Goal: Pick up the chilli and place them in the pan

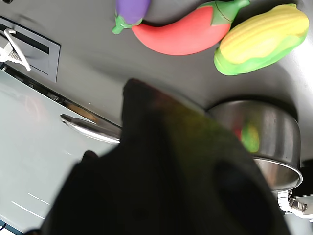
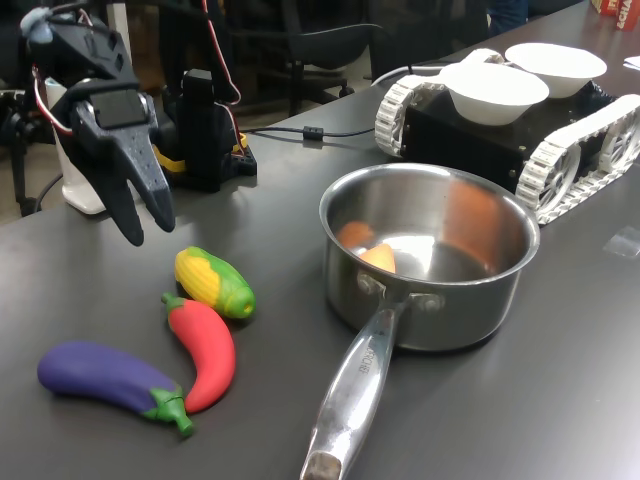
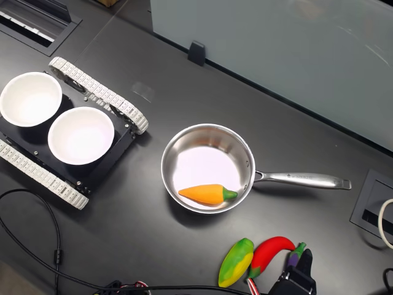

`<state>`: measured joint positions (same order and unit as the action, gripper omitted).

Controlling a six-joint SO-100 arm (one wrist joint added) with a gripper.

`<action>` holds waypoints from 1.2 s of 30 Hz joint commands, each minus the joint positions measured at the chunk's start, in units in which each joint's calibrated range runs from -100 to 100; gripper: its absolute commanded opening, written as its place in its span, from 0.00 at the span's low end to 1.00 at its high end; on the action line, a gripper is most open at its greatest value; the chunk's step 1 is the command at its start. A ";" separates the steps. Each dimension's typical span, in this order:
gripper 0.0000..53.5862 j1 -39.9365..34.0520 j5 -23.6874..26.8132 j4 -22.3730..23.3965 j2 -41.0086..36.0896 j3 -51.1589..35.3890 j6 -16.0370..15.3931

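The chilli (image 2: 203,353) lies on the dark table (image 2: 560,400), not yet in the pan (image 2: 428,255). It sits between the corn (image 2: 213,282) on its far side and the purple eggplant (image 2: 108,377) on its near left in the first exterior view, touching or very nearly touching both.

Largest first: one tracked rover (image 2: 590,120) stands at the far right of the first exterior view and carries two white bowls (image 2: 494,90). One steel pan stands in the middle, its long handle (image 2: 352,385) pointing toward the near edge, with one orange carrot (image 3: 206,194) already inside it. Then come one eggplant, one chilli and one corn, grouped to the pan's left.

The gripper (image 2: 145,215) hangs in the air above and to the far left of the vegetables, tips pointing down, holding nothing; its two black fingers are about half open. The chilli lies below it, toward the near right in the first exterior view. The chilli's long axis runs roughly near to far, with the green stem at the far end by the corn and the curved tip toward the eggplant. My judgement is that the descent must land on the chilli's middle, since its neighbours crowd both ends.
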<state>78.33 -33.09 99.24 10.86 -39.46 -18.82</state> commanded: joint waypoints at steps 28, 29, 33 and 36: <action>0.61 1.60 -12.84 -0.86 1.75 0.97 1.85; 0.61 1.60 -12.94 -1.28 1.92 1.34 2.02; 0.62 0.80 -13.68 -2.56 3.35 2.06 3.36; 0.62 0.34 -13.87 -3.41 4.45 2.52 4.12</action>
<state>79.10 -46.42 98.30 15.99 -36.02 -15.79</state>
